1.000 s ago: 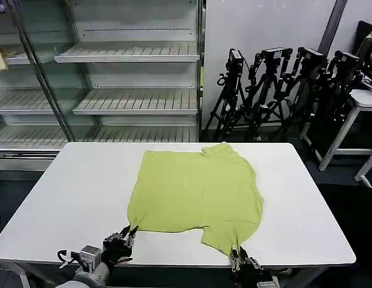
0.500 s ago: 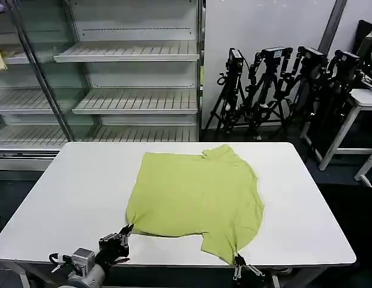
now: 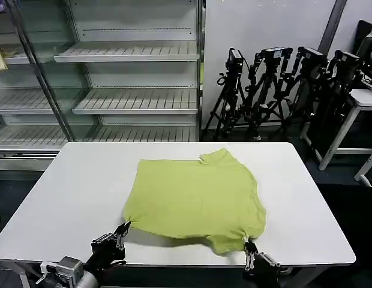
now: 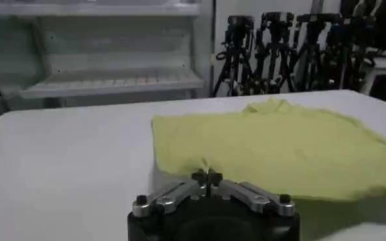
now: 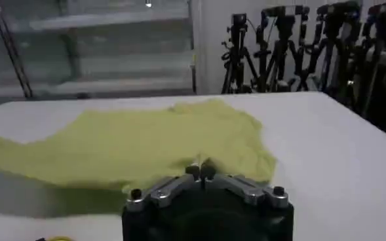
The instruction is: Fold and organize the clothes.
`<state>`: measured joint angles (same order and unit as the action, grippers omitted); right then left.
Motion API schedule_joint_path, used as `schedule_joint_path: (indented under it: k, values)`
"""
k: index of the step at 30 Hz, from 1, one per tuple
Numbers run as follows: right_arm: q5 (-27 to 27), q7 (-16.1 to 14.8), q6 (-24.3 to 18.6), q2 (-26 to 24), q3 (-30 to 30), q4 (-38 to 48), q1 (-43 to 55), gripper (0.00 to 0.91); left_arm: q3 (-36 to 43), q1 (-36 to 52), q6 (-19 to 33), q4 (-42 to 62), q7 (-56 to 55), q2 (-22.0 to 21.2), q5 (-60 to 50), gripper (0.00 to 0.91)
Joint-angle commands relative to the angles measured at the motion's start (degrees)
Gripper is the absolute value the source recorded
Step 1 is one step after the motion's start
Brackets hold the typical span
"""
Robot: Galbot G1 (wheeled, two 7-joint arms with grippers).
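My left pincer [image 3: 121,231] is closed on the near-left hem corner of the lime-green T-shirt [image 3: 195,198], and my right pincer [image 3: 248,247] is closed on the near sleeve; in each wrist view the fingertips meet with a pinch of fabric between them (left pincer [image 4: 206,177], right pincer [image 5: 200,171]). The T-shirt lies plain side up near the middle of the white bench [image 3: 72,192], collar end toward my right, hem toward my left. Change over the last second: both pincers have risen, and the garment's near edge has lifted with them. The left hem corner now is higher above the bench and farther toward my left than it did a second ago. The lower right lobe of fabric, which earlier hung down to a point near the bench edge, is now pulled up into a shorter, rounder bunch just beside my right pincer. The far edge has also shifted slightly toward me. My judgement: this is a lifting step, raising the near edge of the cloth for the first fold. The left half's near edge is off the bench; the right corner remains wrinkled, so the spread is incomplete. No fold has been made yet. Risk: uneven pull may skew the shirt or slip a corner free.
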<state>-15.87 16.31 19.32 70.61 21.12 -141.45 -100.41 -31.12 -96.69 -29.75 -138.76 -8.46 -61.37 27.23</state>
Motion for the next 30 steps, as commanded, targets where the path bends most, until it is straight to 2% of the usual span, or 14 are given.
schedule_joint_path:
  k: [1,5,12,18,30]
  values:
    - [-2.46,0.32,-1.49,-1.13,1.08,4.68,7.77,0.000,-0.11,6.82,3.79,8.66,1.01,-0.58,2.54,0.040]
    - [-3.81,0.55,-1.84,-1.30,0.51,8.35,11.65,0.000,1.15,10.66,4.29,12.11,1.09,-0.65,5.74,0.040]
    - [-5.03,1.67,-2.18,-2.76,-0.98,15.64,21.58,0.000,2.89,18.14,4.98,17.64,1.28,2.05,7.35,0.040]
    - [-6.17,1.87,-0.80,-3.21,-3.41,20.37,28.74,0.000,5.47,21.79,4.93,21.13,1.34,3.44,7.30,0.040]
    - [-4.38,1.21,1.95,-1.99,-6.24,26.88,33.28,0.000,13.14,28.23,5.80,26.03,1.57,2.14,1.98,0.040]
